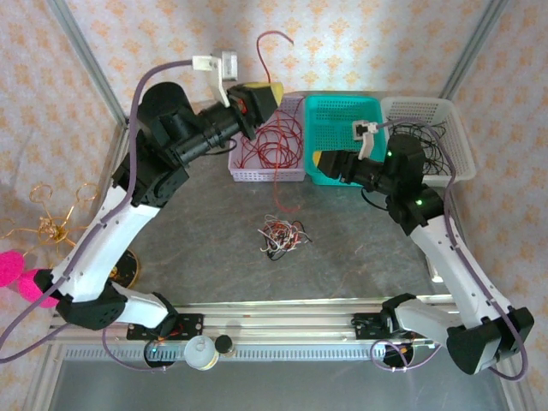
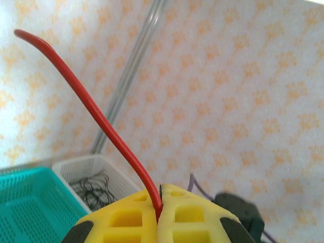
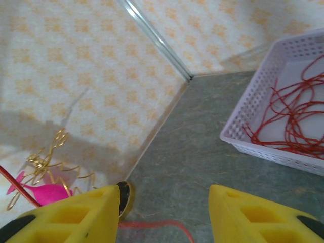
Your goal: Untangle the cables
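Now your left gripper (image 2: 159,201) clamps the red cable (image 2: 101,119), trailing toward six o'clock, short of the bundle (image 1: 281,235); right gripper (image 3: 164,202) half-open, empty.

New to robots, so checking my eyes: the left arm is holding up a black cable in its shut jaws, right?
Not black: the cable in the left arm's shut jaws is red, as the left wrist view shows.

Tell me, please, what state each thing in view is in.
left gripper, shut on red cable.
right gripper, open, empty.
red cable, pinched, free end sticking up.
cable bundle, knotted, lying on table.
lilac basket, holds loops of red cable.
teal basket, empty where visible.
white basket, holds black cables.
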Available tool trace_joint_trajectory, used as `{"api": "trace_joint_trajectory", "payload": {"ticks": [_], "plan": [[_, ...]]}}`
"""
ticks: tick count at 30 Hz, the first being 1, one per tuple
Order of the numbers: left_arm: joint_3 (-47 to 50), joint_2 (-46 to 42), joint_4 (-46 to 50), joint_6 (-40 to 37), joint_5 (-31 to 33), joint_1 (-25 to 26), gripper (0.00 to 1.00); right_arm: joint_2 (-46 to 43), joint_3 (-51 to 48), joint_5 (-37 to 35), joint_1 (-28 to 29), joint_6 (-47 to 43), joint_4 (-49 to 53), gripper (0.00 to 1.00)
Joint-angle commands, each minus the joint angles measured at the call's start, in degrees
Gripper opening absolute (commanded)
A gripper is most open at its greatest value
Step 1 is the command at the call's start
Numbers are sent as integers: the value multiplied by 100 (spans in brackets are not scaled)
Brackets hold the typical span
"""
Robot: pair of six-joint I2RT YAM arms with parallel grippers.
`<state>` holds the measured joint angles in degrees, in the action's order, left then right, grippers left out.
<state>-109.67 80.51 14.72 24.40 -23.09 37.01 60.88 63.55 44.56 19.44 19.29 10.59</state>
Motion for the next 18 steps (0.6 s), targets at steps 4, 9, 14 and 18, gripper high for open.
{"api": "trace_joint_trajectory", "payload": {"ticks": [4, 9, 14, 18], "plan": [[-703, 526, -588, -272, 625, -385, 0, -508, -412, -1248, -6, 54, 232, 50], [-450, 1048, -1585, 220, 709, -1158, 0, -631, -710, -1441, -4, 198, 154, 50], [-566, 1773, -2391, 574, 476, -1647, 0, -605, -1040, -1245, -9, 197, 41, 50], [-1232, 2596, -2493, 653, 255, -1832, 0, -596, -1258, -1138, -10, 274, -17, 50]]}}
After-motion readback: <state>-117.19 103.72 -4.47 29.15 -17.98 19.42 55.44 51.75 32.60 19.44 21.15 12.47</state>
